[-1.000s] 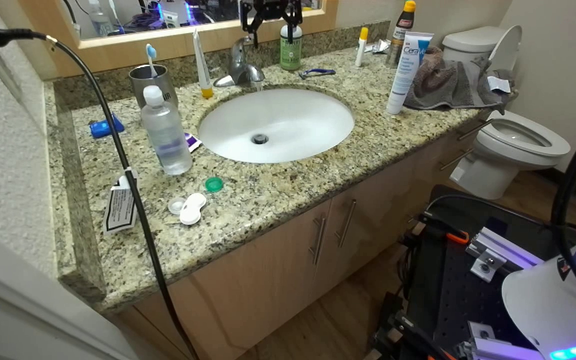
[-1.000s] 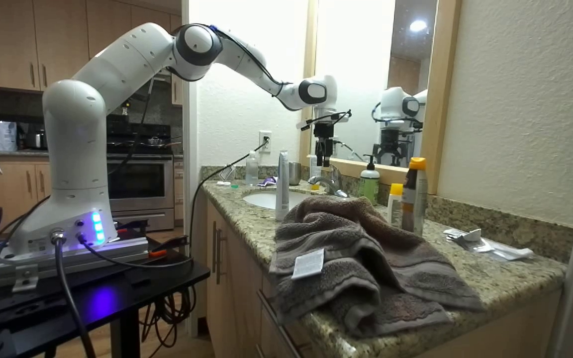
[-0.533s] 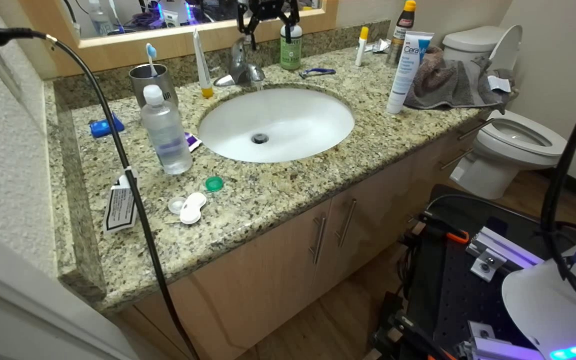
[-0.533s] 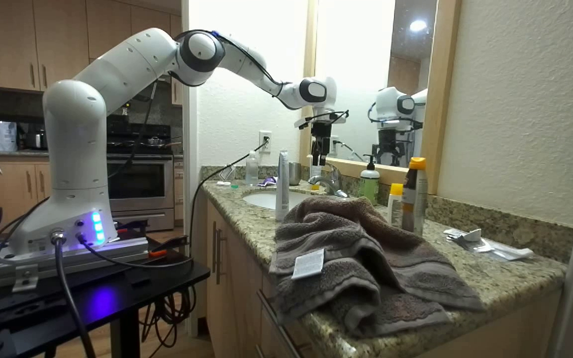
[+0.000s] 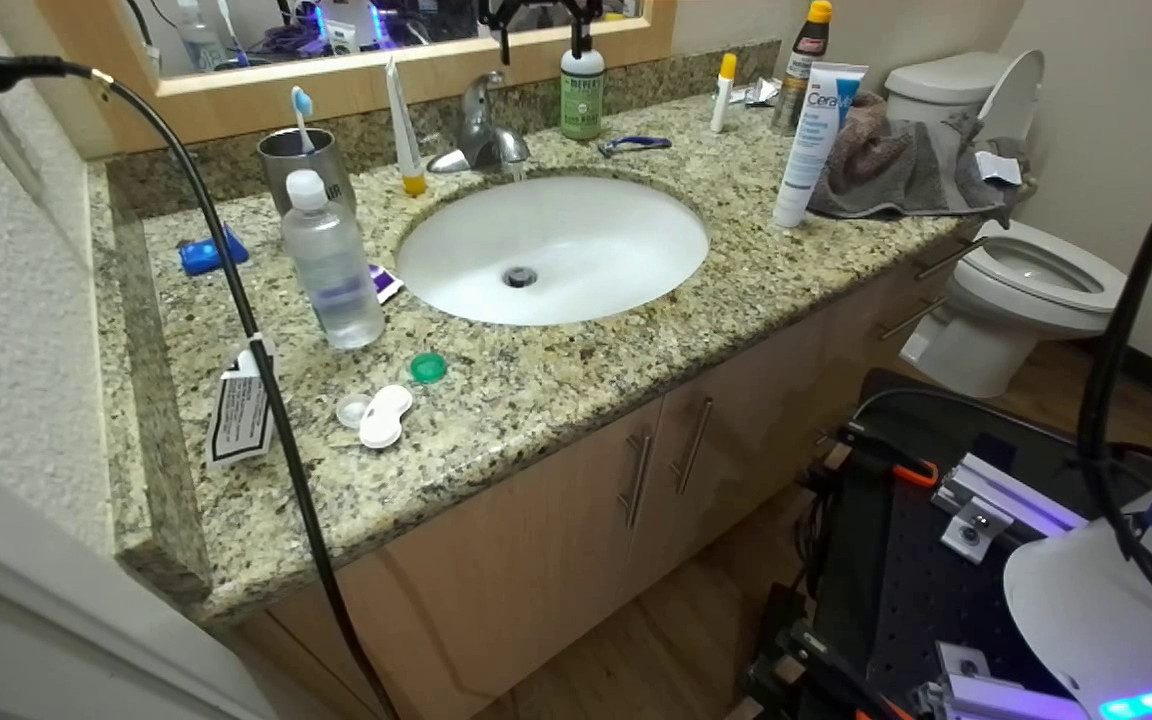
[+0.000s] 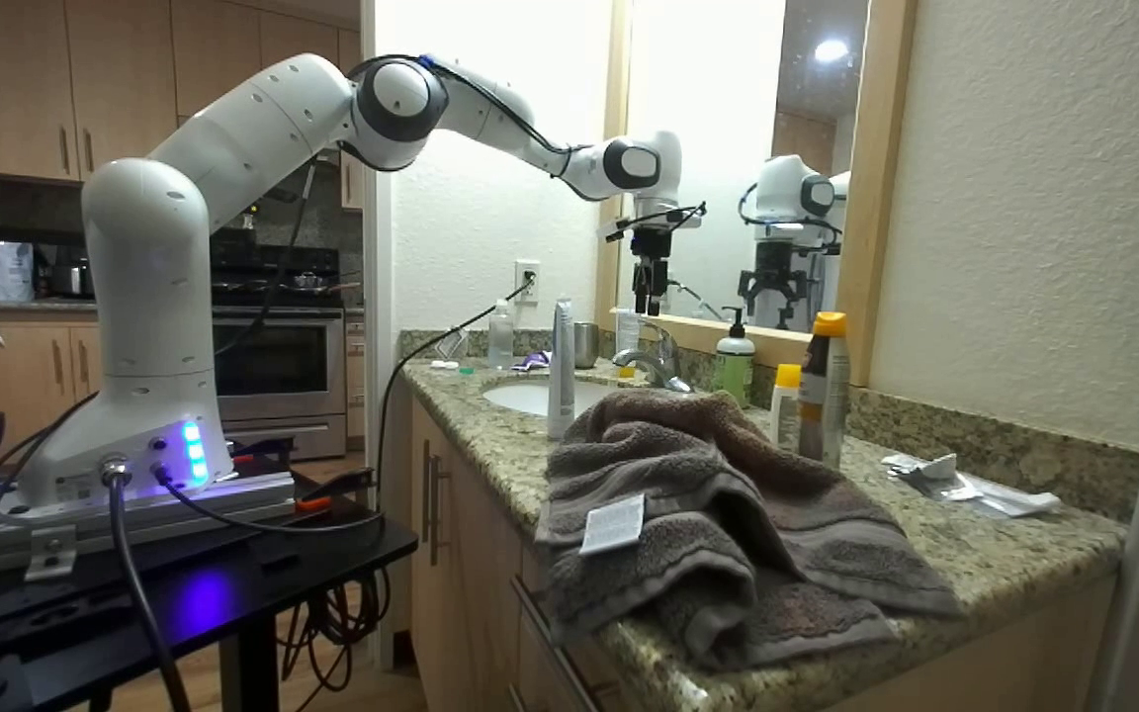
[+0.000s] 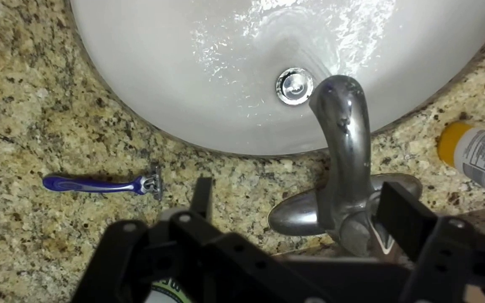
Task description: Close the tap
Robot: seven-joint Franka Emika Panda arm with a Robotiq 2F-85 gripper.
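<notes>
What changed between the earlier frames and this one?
The black two-finger gripper has risen, as both exterior views show. It stands open, as before; nothing was taken hold of or let go. Unchanged: the small silver-grey metal tap with its curved spout, the thin clear water stream running into the white oval basin, and the crumpled grey-brown towel.

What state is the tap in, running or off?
Running: water streams from the tap in an exterior view, and the wrist view shows it rippling in the basin.

Silver-grey metal tap, lever upright, curved spout over the white basin, water in flow
</notes>
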